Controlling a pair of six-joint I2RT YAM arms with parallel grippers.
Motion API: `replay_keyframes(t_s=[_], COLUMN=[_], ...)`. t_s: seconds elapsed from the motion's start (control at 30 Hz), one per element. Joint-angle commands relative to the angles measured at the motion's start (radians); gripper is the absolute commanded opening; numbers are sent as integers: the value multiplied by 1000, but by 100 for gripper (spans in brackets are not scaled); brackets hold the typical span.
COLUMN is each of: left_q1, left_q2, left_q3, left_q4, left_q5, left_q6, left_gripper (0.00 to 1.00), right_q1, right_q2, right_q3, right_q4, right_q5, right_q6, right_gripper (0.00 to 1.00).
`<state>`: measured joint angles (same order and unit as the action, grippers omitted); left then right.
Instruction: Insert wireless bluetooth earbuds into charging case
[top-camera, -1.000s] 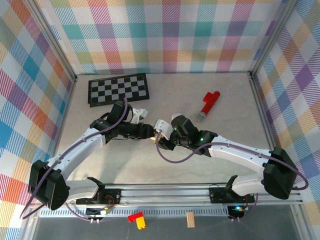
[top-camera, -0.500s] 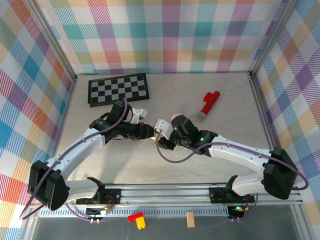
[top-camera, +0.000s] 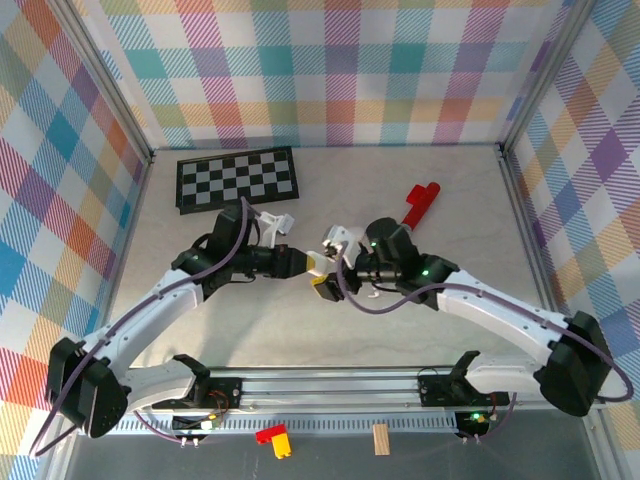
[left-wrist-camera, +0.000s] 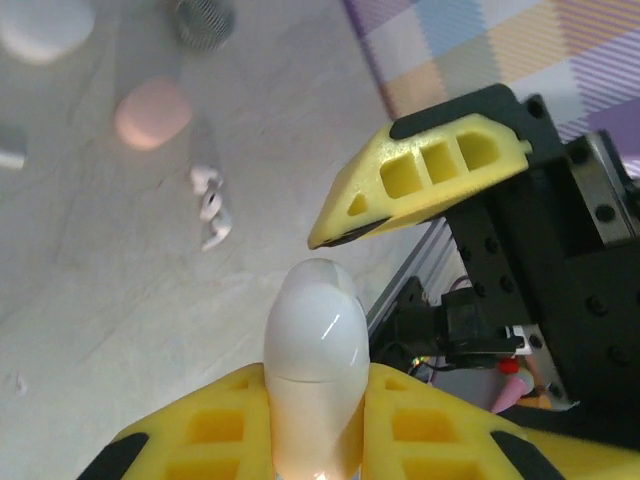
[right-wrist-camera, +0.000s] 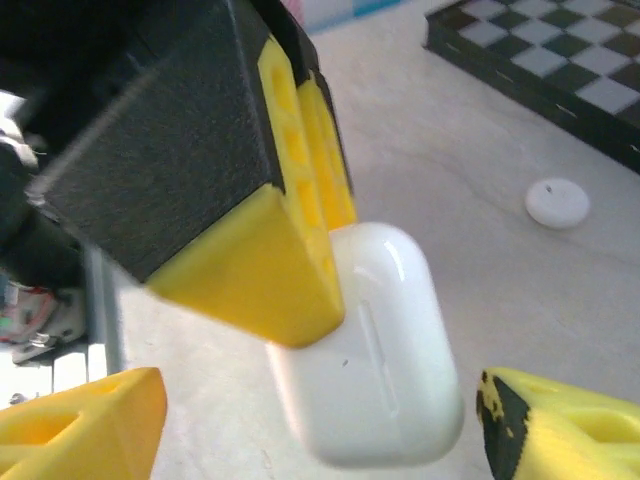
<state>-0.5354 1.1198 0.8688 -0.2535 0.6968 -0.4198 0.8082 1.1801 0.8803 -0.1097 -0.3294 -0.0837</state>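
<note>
Left wrist view puts the earbuds (left-wrist-camera: 211, 205) loose on the bench (left-wrist-camera: 100, 300) at upper left, none inserted yet, while the left claw (left-wrist-camera: 315, 405) clamps the seemingly closed white charging case (left-wrist-camera: 313, 335) and the right claw (right-wrist-camera: 320, 435) gapes around it, holding nothing.

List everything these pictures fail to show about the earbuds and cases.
- Left wrist: earbuds are too small and blurred to count.
- Left wrist: lower half of the held white case is hidden by the left fingers.
- Left wrist: second white case is blurred and cut off by the top edge.
- Left wrist: pink case is blurred, so no lid seam is readable.
</note>
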Motion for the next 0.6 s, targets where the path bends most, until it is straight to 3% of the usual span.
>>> replay_keyframes(t_s=[0.0,0.13,0.27,0.47,0.57], left_q1=[-10,-12,-20,-54,-70], left_q2=[-80,-151,-177,-182,-194], left_q3=[-42,-120,-156,-190,-200], left_q4=[228,451,571,674,674], left_q5=[8,37,84,169,182], left_q6=[55,77,122,225,293], left_gripper=[17,16,18,19,19], right_q1=[-63,-158,-216,-219,-223], right_q2=[-70,-125,-122,-84,-73], right_q3=[-30,-93,-89,-21,1], right_q4=[76,241,348,300,273], right_q5=[-249,-415,-547,-481,-357], right_q6=[175,359,480,502,511], right_gripper=[83,83,77,67,64])
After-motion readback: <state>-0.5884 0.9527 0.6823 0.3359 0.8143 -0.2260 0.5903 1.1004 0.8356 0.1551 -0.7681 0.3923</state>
